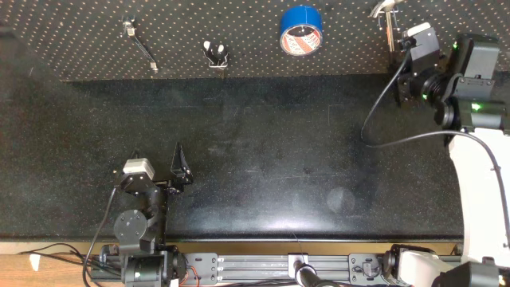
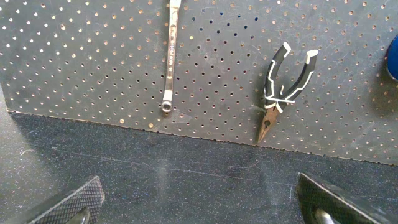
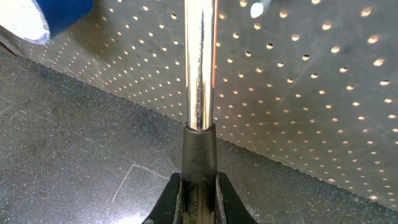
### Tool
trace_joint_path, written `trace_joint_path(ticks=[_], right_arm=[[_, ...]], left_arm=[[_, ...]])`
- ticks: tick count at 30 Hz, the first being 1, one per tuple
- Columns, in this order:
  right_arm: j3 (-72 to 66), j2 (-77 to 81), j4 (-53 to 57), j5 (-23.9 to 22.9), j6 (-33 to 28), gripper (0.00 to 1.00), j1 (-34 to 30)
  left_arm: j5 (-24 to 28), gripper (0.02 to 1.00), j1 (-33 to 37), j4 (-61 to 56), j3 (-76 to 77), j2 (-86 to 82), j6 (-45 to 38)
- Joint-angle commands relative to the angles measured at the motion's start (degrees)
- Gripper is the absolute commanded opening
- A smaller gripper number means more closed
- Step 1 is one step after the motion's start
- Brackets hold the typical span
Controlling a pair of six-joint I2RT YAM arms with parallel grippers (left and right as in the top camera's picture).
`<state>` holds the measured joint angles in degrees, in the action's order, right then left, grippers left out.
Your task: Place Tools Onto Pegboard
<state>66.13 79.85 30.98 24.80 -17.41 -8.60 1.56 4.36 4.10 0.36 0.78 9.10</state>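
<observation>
Three items hang on the black perforated pegboard (image 1: 239, 24): slim silver wrench (image 1: 140, 45), black-and-white-handled pliers (image 1: 213, 54), blue tape roll (image 1: 301, 31), spread out along the board so each gets its own hook. Fourth one, a hammer with chrome shaft and black rubber grip (image 1: 387, 24), is up at the board's right end, just beside the tape, head toward the top. Right claw (image 3: 199, 190) is clamped on the black grip low down, which leaves the head and shaft free to meet the hooks. Shaft runs straight up the board face, lying close to it; can't tell if the head sits on a peg. My read is the hanging step is in hand and release is not yet due. Left claw (image 2: 199, 202) is spread wide with nothing in it, low over the dark worktop (image 1: 279, 159), well apart from the hammer and facing wrench and pliers, likely parked out of the way
</observation>
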Motion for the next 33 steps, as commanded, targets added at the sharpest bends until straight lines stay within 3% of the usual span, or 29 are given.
trace_joint_path(ticks=[1,13,15,17,23,28,29,33], right_arm=[[0.9,2.2,-0.5,-0.2,0.7,0.075,0.3],[0.9,6.8,-1.0,-0.3,0.7,0.080,0.3],[0.9,7.1,-1.3,-0.3,0.7,0.224,0.3],[0.9,7.2,-1.8,-0.3,0.7,0.279,0.3],[0.9,7.5,-2.9,-0.3,0.7,0.818,0.3],[0.9,6.4,-3.0,0.0,0.8,0.921,0.3],[0.9,5.6,-2.8,0.1,0.9,0.993,0.3],[-1.4,-0.9,-3.2,-0.9,0.9,0.978,1.2]], left_arm=[[0.8,0.996,0.3,0.4,0.0,-0.6,0.5],[0.8,0.996,0.3,0.4,0.0,-0.6,0.5],[0.8,0.996,0.3,0.4,0.0,-0.6,0.5],[0.8,0.996,0.3,0.4,0.0,-0.6,0.5],[0.8,0.996,0.3,0.4,0.0,-0.6,0.5],[0.8,0.996,0.3,0.4,0.0,-0.6,0.5],[0.8,0.996,0.3,0.4,0.0,-0.6,0.5],[0.8,0.996,0.3,0.4,0.0,-0.6,0.5]])
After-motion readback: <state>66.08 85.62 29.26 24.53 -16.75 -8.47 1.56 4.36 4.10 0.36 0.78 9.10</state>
